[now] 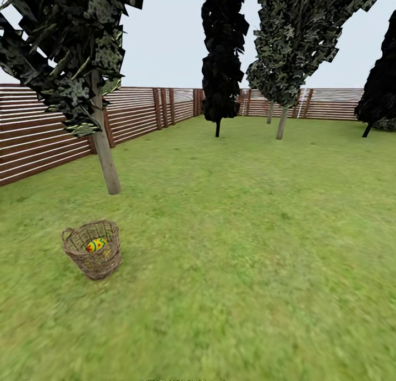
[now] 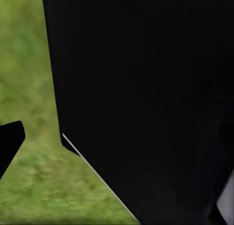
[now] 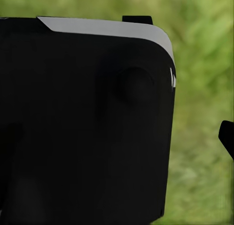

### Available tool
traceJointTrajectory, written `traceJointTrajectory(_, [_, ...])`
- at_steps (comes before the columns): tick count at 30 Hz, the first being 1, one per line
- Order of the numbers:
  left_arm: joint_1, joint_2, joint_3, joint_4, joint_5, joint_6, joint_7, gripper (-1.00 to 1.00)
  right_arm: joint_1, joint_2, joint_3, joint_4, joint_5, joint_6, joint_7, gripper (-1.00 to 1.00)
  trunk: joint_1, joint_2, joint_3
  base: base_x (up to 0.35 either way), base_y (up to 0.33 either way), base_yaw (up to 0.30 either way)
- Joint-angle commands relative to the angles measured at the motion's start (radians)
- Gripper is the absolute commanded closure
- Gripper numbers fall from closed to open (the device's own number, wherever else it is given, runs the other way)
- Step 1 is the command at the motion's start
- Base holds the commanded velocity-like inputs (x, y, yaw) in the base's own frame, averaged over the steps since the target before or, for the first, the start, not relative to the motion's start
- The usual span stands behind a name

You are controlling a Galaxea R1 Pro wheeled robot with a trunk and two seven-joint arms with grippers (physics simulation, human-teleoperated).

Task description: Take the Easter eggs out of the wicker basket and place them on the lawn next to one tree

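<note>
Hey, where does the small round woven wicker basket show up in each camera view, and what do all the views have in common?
Head view: the tan-brown wicker basket stands on the grass at lower left, in front of the pale-trunked tree, with a yellow painted egg inside.
Left wrist view: no basket; dark robot body over grass.
Right wrist view: no basket; dark robot body over grass.
Shared landmark: the mottled green lawn.

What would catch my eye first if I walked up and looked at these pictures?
Probably the wicker basket standing alone on the lawn at lower left, with a bright painted egg showing inside. Just behind it rises a pale-trunked tree near the brown slat fence, and a slim all-black tree stands farther back.
</note>
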Motion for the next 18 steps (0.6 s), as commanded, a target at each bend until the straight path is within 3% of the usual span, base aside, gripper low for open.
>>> traceJointTrajectory(1, [0.001, 0.0, 0.001, -0.002, 0.001, 0.0, 0.0, -1.0, -0.001, 0.0, 0.0, 0.001, 0.0, -0.003, 0.0, -1.0, 0.0, 0.0, -0.002, 0.0, 0.0, 0.188])
traceJointTrajectory(18, [0.001, 0.0, 0.001, -0.002, 0.001, 0.0, 0.0, -1.0, -0.001, 0.0, 0.0, 0.001, -0.001, -0.005, -0.001, -1.0, 0.0, 0.0, -0.024, 0.0, 0.0, 0.191])
